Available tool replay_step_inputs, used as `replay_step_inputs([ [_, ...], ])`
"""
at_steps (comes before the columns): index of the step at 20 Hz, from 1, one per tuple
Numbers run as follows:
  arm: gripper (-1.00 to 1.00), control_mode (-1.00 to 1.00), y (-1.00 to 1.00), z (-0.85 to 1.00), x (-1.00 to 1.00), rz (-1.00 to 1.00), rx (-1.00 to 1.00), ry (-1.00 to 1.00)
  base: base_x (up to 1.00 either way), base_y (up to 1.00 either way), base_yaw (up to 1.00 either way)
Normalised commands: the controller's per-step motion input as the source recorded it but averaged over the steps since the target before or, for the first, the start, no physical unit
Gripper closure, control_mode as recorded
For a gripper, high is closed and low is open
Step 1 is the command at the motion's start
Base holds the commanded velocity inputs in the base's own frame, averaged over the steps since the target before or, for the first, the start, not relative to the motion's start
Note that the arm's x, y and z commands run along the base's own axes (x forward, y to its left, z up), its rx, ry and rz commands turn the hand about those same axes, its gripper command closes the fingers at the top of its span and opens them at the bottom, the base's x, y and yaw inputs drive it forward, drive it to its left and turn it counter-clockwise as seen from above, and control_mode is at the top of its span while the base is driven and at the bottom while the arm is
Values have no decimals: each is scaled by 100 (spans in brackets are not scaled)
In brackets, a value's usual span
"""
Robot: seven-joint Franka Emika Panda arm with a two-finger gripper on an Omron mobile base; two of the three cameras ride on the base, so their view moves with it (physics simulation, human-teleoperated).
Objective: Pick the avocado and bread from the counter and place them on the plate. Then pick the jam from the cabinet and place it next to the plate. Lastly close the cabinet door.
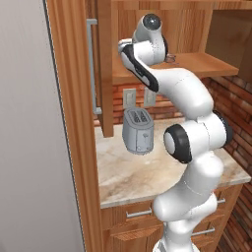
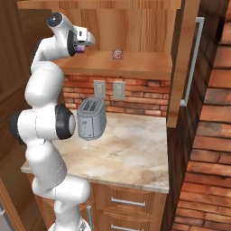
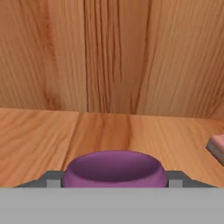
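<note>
Hand view is showing the gripper (image 3: 113, 177) with a grey finger tip pressing on each side of a round purple thing, which I am judging to be the jam (image 3: 114, 168). The jaws are closing on it from both sides, so they are gripping the jam and are not empty. In the right base view the gripper (image 2: 83, 44) is holding this purple piece just above the left end of the cabinet shelf (image 2: 135, 64), high over the toaster (image 2: 91, 118).

Only the upper rim of the jam is showing, so I cannot tell how deep the fingers are sitting on it. If they are holding only the top edge, the jam is risking to slip out when the arm is swinging down, and it may be falling on the toaster or on the counter (image 2: 131, 153).

A small pinkish jar (image 2: 117, 54) is standing on the same shelf to the right, apart from the gripper. A wide turn of the hand is risking to knock it over.

The cabinet door (image 2: 182, 67) is hanging open at the right, and the arm's elbow may be hitting it on the way out.
</note>
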Motion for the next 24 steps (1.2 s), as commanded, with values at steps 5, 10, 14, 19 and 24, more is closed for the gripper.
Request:
replay_step_inputs([
  [5, 100, -100, -6, 0, -90, 0, 0, -26, 0, 0, 0],
  [10, 100, -100, -6, 13, -89, 0, 2, -21, 0, 0, 0],
  [14, 100, -100, -11, 75, -83, 0, 11, -8, 0, 0, 0],
  [19, 100, -100, -16, 51, -100, 0, 14, -5, 0, 0, 0],
  [24, 100, -100, -23, 5, -100, 0, 12, -3, 0, 0, 0],
])
